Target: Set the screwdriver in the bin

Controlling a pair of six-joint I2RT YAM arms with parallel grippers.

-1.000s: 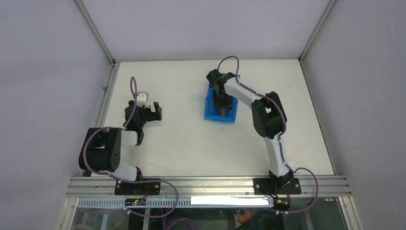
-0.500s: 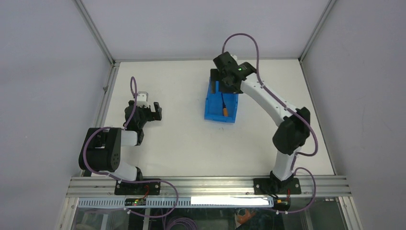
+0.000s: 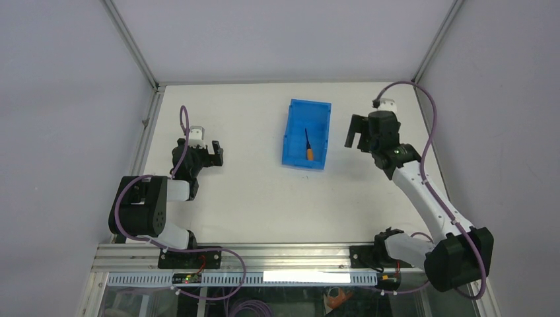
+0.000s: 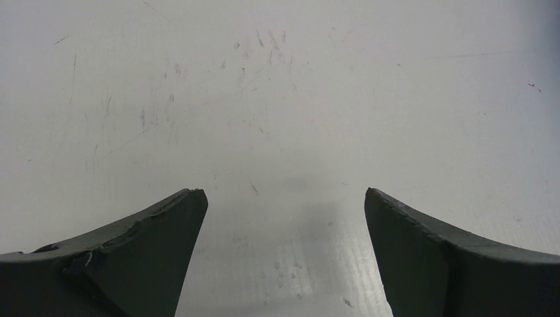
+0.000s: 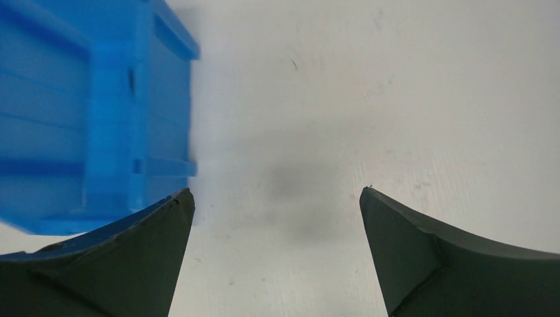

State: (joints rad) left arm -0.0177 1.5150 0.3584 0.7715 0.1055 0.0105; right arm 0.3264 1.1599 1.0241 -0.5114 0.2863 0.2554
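The small screwdriver [image 3: 308, 146], orange handle and thin black shaft, lies inside the blue bin [image 3: 292, 154] at the table's middle back. My right gripper [image 3: 357, 135] hangs open to the right of the bin, with nothing between its fingers. In the right wrist view the gripper [image 5: 276, 195] is over bare table, and the bin's outer wall [image 5: 99, 112] fills the upper left. My left gripper [image 3: 216, 153] rests open at the left of the table. Only white table shows between its fingers [image 4: 165, 224] in the left wrist view.
The white table [image 3: 264, 205] is bounded by a metal frame and grey walls at the back and sides. An aluminium rail [image 3: 284, 254] carrying the arm bases runs along the near edge.
The right gripper let go of the screwdriver in the bin, opened, and swung away from over the bin to its right. The left arm has not moved.
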